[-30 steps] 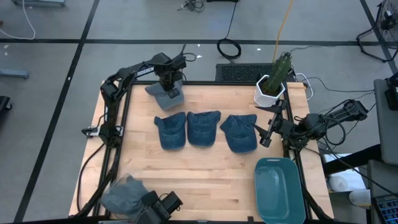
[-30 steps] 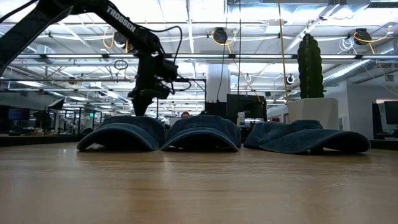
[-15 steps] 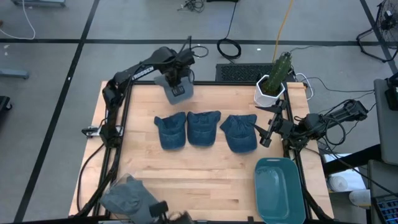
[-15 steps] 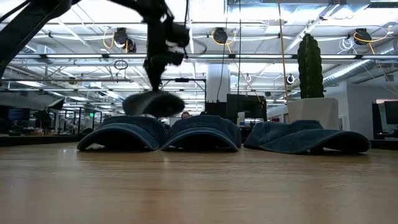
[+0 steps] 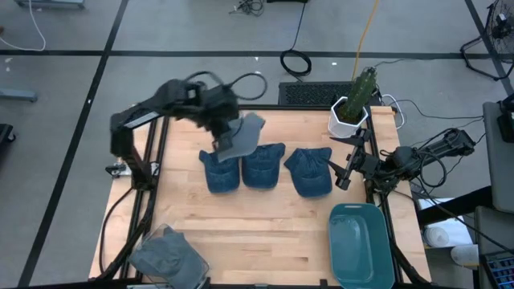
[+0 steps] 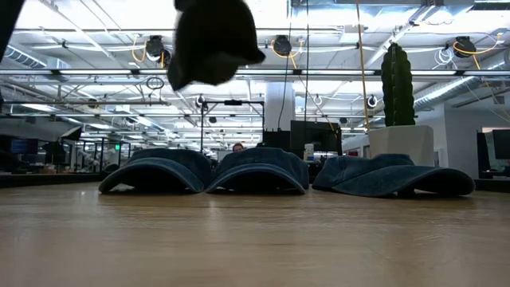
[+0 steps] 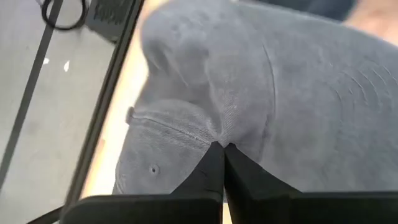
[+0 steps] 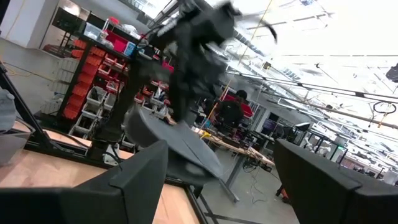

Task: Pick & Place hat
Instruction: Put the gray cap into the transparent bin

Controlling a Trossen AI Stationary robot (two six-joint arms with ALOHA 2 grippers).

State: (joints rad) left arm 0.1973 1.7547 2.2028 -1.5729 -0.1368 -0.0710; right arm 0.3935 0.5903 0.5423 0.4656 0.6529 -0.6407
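The grey hat [image 5: 241, 136] hangs in the air, pinched by the left gripper [image 5: 218, 143], whose fingers [image 7: 214, 171] are pressed tight together on a fold of the cloth near a seam. In the high view the hat spreads from the gripper toward the table's middle, over the gap between the two nearer blue caps. In the low view it shows as a dark shape [image 6: 211, 40] well above the row of caps, clear of all of them.

Directly under the left gripper lies the first blue cap [image 5: 219, 170]; just beside it, touching, is the second [image 5: 263, 165], and a little apart from that, the third [image 5: 309, 171]. All three rest flat on the wooden table [image 5: 265, 225].

The right gripper [image 5: 340, 170] waits at the far end of the row from the left one, just beside the third cap, its fingers [image 8: 137, 171] standing wide apart with nothing between them.

Near the right gripper, toward the table's front edge, sits a teal bin [image 5: 361, 245]. On its other side, at the back corner, stands a cactus [image 5: 359, 95] in a white pot. Another grey hat [image 5: 161, 253] lies at the front corner on the left arm's side, well apart from the left gripper.
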